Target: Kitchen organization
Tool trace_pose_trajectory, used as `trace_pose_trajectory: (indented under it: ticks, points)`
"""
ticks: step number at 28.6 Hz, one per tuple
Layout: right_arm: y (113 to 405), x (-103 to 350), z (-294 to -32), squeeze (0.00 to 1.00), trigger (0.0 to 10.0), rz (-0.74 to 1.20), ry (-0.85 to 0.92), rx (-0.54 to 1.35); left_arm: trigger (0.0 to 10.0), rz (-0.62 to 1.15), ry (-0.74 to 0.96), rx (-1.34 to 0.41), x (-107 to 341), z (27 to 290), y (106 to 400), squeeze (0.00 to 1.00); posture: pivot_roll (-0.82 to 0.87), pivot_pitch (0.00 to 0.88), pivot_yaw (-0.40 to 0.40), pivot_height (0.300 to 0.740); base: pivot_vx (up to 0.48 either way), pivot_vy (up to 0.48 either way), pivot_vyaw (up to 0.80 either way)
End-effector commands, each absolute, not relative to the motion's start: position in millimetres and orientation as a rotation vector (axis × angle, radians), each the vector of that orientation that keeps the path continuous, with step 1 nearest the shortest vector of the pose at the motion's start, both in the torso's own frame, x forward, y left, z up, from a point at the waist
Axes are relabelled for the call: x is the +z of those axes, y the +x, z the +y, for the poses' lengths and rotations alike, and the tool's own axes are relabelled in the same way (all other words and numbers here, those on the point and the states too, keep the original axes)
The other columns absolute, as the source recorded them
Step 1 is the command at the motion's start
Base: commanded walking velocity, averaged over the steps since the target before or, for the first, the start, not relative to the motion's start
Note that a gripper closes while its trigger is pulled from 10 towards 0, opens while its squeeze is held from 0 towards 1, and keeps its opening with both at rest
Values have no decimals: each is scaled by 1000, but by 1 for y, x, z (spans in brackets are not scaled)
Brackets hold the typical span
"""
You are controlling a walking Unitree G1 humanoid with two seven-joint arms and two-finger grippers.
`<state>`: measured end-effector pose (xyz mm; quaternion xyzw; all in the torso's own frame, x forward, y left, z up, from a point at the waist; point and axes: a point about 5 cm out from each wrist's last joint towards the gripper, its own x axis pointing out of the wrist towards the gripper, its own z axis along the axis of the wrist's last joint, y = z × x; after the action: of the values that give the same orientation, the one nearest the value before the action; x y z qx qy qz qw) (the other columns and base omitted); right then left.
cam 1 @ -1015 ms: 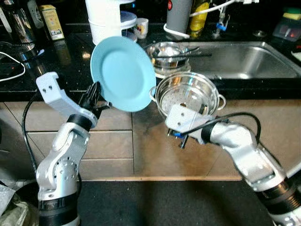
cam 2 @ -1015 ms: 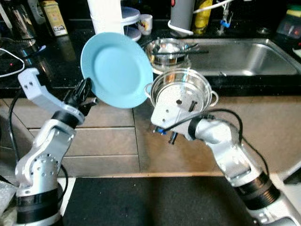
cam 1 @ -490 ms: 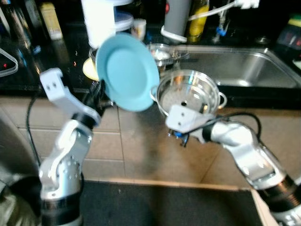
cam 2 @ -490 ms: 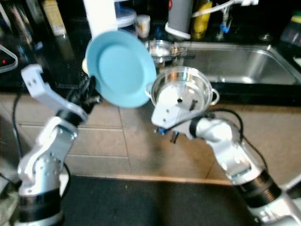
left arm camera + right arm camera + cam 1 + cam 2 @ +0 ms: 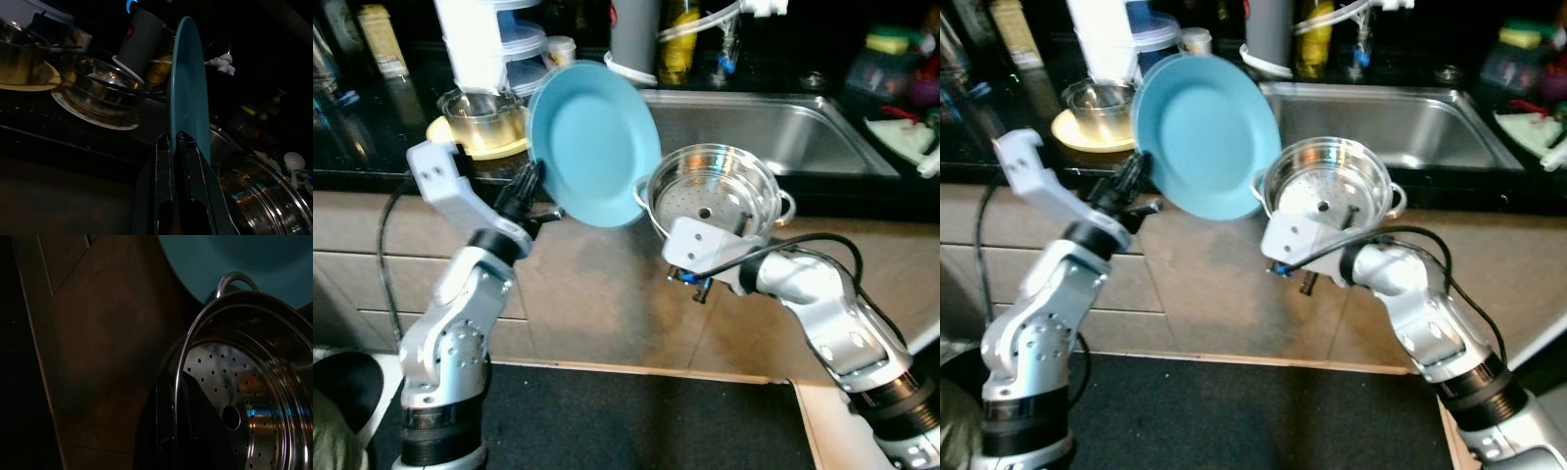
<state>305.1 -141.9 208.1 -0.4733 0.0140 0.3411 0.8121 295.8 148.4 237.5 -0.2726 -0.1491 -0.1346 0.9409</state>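
On the far left of the black counter (image 5: pixel 372 147) a steel bowl (image 5: pixel 484 116) sits on a yellow plate (image 5: pixel 480 147), with a tall white container (image 5: pixel 470 44) and stacked lidded tubs (image 5: pixel 524 39) just behind it. In front of the counter edge the left gripper (image 5: pixel 530 191) is clamped on the lower rim of a light blue plate (image 5: pixel 592 142), its 2 black fingers (image 5: pixel 164 161) pressed on either side of the rim; the plate is held nearly upright, tilted, its face turned toward the robot's head. Just to the right, almost touching the plate's edge, a perforated steel steamer pot (image 5: pixel 713 204) with 2 loop handles is held in the air before the counter by the right gripper (image 5: pixel 1317 230), whose fingers pinch the pot's wall, 1 inside and 1 outside. Behind both lies the stainless sink (image 5: pixel 754 127), with a grey cylinder (image 5: pixel 634 34) and a yellow bottle (image 5: pixel 677 44) at its back edge. At the far right of the counter a dark container with a yellow-green sponge (image 5: pixel 886 41) on top stands beside some red and green items (image 5: pixel 901 103).
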Motion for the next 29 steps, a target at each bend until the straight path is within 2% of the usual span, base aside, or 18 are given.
trace_pose_trajectory:
  ticks: [1, 4, 10, 20, 24, 29]
  points:
    - [306, 211, -144, 0, 10000, 19, -1028, 713, 10000, -297, -556, -294, 236, 145, 296, 0, 0, 0, 9, 740, 0, -450, 0]
    - [307, 210, -145, 0, 10000, 25, -1033, 706, 10000, -298, -549, -281, 236, 147, 297, 0, 1, 0, 9, 740, 0, -401, 0]
    - [309, 209, -145, 0, 10000, 31, -1040, 704, 10000, -299, -550, -235, 235, 155, 299, 0, 5, 0, 7, 740, 0, 0, 0]
    - [309, 208, -145, 0, 10000, 34, -1046, 707, 10000, -303, -546, -249, 236, 151, 298, 0, 3, 0, 6, 740, 0, 0, 0]
    - [309, 208, -146, 0, 10000, 37, -1044, 707, 10000, -297, -501, -269, 237, 148, 296, 0, 0, 0, 8, 740, 0, -448, 0]
    - [309, 208, -146, 0, 10000, 39, -1041, 706, 10000, -290, -535, -254, 236, 148, 297, 0, 1, 0, 7, 740, 0, -480, 0]
